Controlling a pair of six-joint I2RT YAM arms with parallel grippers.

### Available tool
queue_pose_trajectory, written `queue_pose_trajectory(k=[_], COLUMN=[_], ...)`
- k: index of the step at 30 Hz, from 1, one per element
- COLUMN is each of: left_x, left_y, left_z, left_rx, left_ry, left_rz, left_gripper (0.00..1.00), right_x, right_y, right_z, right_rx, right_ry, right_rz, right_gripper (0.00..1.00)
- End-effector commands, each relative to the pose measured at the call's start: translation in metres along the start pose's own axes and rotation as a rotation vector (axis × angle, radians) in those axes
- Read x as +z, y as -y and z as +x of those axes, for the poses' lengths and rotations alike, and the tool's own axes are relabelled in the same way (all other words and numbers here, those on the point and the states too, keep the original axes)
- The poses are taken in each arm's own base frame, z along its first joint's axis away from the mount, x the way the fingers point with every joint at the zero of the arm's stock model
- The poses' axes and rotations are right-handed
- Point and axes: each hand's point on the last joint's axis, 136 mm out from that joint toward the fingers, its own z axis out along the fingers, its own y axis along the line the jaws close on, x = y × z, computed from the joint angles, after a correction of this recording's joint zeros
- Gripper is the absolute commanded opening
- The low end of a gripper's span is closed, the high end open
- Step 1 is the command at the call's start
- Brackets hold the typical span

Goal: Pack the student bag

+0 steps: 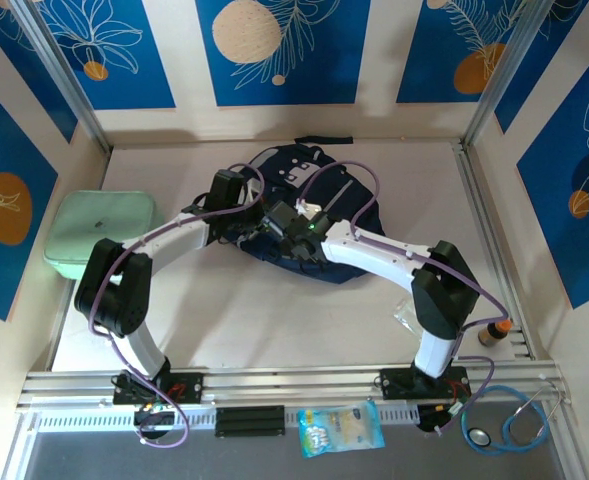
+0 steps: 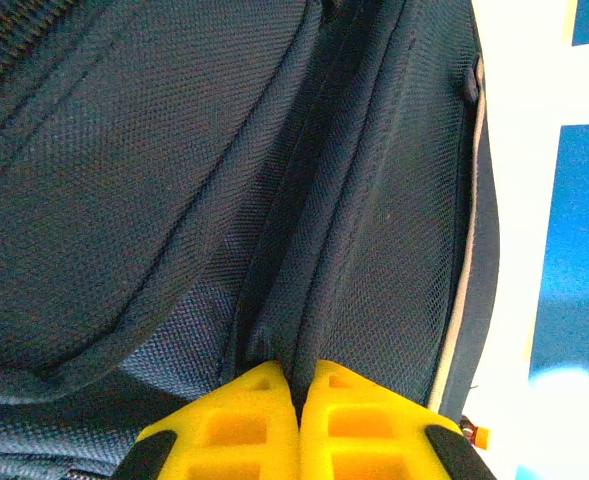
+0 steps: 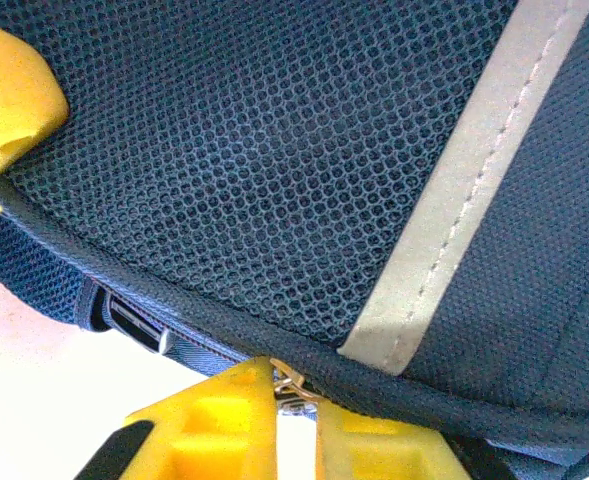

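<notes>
The student bag (image 1: pixel 286 165), a dark navy backpack, lies at the middle back of the table with both arms reaching onto it. My left gripper (image 2: pixel 299 385) is shut, pinching a fold of the bag's mesh fabric (image 2: pixel 314 300) beside a seam. My right gripper (image 3: pixel 296 395) sits at the bag's lower edge with a small metal zipper pull (image 3: pixel 292 385) between its closing yellow fingers. A grey reflective strip (image 3: pixel 454 200) crosses the mesh panel (image 3: pixel 274 150) above it. In the top view the left gripper (image 1: pixel 266 220) and right gripper (image 1: pixel 294 234) meet on the bag's near side.
A mint green case (image 1: pixel 102 232) lies at the left, close to the left arm's elbow. A small bottle with an orange cap (image 1: pixel 494 332) stands by the right arm's base. A snack packet (image 1: pixel 341 428) and a stethoscope (image 1: pixel 514 420) lie beyond the front rail.
</notes>
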Motion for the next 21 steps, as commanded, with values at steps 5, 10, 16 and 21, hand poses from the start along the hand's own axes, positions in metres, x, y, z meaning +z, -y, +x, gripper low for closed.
queue_pose_trajectory(k=[5,10,16,21], left_x=[-0.015,-0.014,-0.012,-0.014], left_y=[0.027,0.018,0.020,0.022], left_z=[-0.002,-0.007,-0.010,-0.010], left_rx=[0.073,0.070,0.075,0.085], left_ry=[0.015,0.019,0.015,0.009], left_rz=[0.060,0.036,0.039,0.038], left_gripper=[0.00,0.00,0.00,0.00], right_x=[-0.007,-0.010,-0.002,0.002], right_y=[0.050,0.087,0.098,0.081], right_z=[0.004,0.016,0.012,0.002], right_rx=[-0.030,-0.027,-0.036,-0.154], right_ry=[0.048,0.029,-0.016,-0.016], right_rz=[0.085,0.078,-0.037,-0.122], right_gripper=[0.11,0.12,0.16,0.20])
